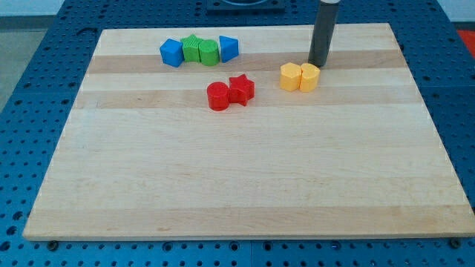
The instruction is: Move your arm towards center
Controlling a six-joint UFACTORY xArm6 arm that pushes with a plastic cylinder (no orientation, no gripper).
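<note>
My tip (318,65) rests on the wooden board (237,170) near the view's top right, just above and to the right of two yellow blocks, nearly touching the right one. The left yellow block (290,76) and the right yellow block (309,76) sit side by side, touching. A red cylinder (218,96) and a red star (241,89) touch each other left of the yellow pair, near the upper middle. A row at the top left holds a blue block (171,53), a green star (193,49), a green block (209,53) and another blue block (228,48).
The board lies on a blue perforated table (30,89) that shows on all sides. The rod (325,30) rises out of the view's top edge.
</note>
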